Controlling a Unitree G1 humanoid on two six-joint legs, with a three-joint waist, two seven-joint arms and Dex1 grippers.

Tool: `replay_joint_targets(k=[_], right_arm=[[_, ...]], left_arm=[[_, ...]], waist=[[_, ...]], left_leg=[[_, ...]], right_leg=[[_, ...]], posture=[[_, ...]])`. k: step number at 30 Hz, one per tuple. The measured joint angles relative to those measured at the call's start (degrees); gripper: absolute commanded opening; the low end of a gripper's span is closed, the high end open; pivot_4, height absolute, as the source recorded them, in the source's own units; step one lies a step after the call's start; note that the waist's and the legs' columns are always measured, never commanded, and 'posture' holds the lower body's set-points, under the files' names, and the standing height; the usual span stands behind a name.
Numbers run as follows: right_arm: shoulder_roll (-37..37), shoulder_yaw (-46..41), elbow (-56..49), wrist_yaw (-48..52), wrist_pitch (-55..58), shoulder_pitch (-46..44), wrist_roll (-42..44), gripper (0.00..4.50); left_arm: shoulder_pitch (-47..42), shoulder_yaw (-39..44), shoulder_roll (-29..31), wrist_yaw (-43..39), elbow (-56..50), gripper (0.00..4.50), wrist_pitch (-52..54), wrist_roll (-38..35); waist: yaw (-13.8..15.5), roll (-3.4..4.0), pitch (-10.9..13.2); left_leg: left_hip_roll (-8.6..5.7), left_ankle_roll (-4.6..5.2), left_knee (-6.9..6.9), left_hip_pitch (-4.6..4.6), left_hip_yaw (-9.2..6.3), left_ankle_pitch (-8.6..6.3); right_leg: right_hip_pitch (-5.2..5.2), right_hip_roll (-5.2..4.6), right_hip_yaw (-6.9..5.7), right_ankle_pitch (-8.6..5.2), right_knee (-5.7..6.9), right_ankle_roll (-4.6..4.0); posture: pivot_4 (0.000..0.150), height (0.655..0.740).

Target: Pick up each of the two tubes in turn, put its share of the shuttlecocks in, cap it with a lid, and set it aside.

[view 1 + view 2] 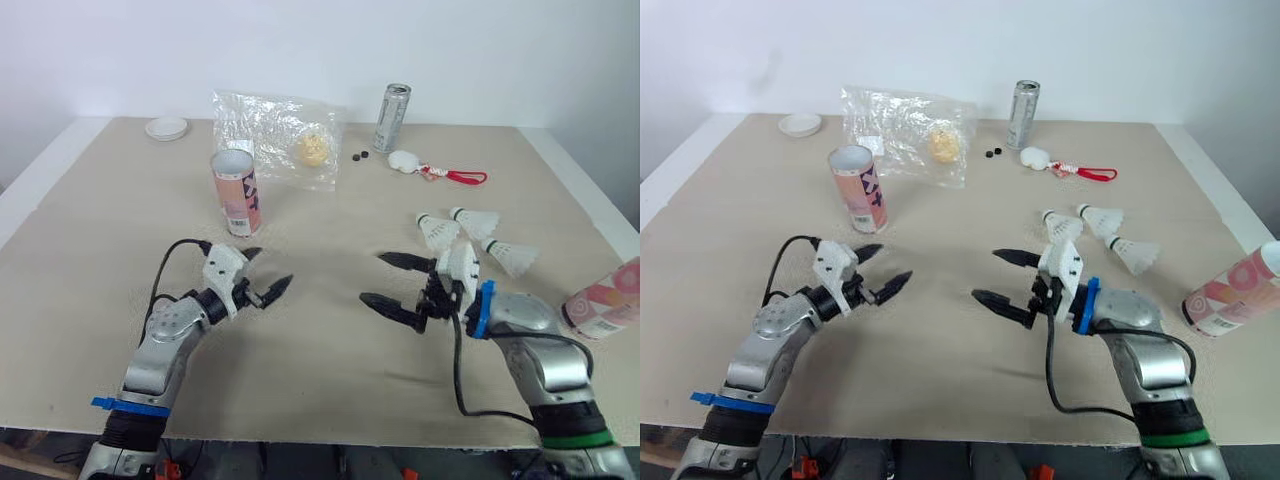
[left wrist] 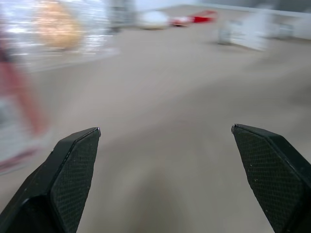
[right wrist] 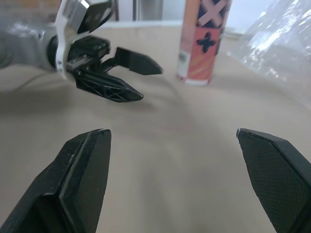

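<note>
Both hands hover over the bench (image 1: 330, 370), near its front, and they face each other. The left hand (image 1: 272, 267) is released, with its fingers spread and nothing between them. The right hand (image 1: 371, 278) is also spread wide and empty. One upright tube (image 1: 236, 192) stands just behind the left hand, with its top open. The second tube (image 1: 605, 300) stands upright at the right edge. Three shuttlecocks (image 1: 440, 232) lie close together behind the right hand. A bag (image 1: 280, 135) and a can (image 1: 392, 117) are at the back.
</note>
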Motion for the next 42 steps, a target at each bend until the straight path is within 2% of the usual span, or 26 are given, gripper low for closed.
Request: replay_joint_targets(k=[9, 18, 28, 42], right_arm=[[1.10, 0.42, 4.46, 1.24, -1.26, -1.92, -1.48, 4.44], [1.55, 0.52, 6.72, 1.11, -3.02, -2.37, -3.65, 4.44], [2.79, 1.69, 7.64, -0.38, -4.04, -4.10, -6.15, 4.44], [2.67, 1.67, 4.97, -3.02, -3.52, -1.79, -6.59, 4.44]], left_arm=[[-0.15, 4.15, -1.60, 9.45, 1.17, 4.50, 0.16, 1.67], [-3.21, 5.02, -1.67, 10.23, 6.21, 4.50, 1.16, 1.60], [-15.32, 5.00, -1.69, 8.86, 22.96, 4.50, -1.51, 2.73], [-26.14, 5.02, -1.82, 8.27, 42.13, 4.50, -8.62, 5.11]], waist=[[0.03, 0.00, 0.00], [0.03, 0.00, 0.00], [0.02, -0.01, 0.00], [0.04, -0.02, 0.01]], left_leg=[[0.00, -0.02, 0.02, -0.01, -0.02, 0.02], [-0.01, -0.15, 0.03, 0.00, -0.02, 0.10], [-0.01, -0.18, 0.02, -0.03, -0.04, 0.15], [-0.02, -0.19, 0.01, -0.05, -0.08, 0.15]], right_leg=[[0.01, 0.02, 0.00, 0.02, 0.01, 0.01], [0.01, 0.02, -0.01, 0.08, 0.01, 0.03], [0.01, 0.04, -0.01, 0.12, 0.01, 0.08], [-0.01, 0.06, -0.03, 0.12, 0.01, 0.09]], posture=[[0.150, 0.7400], [0.150, 0.7400], [0.150, 0.7400], [0.150, 0.7400]])
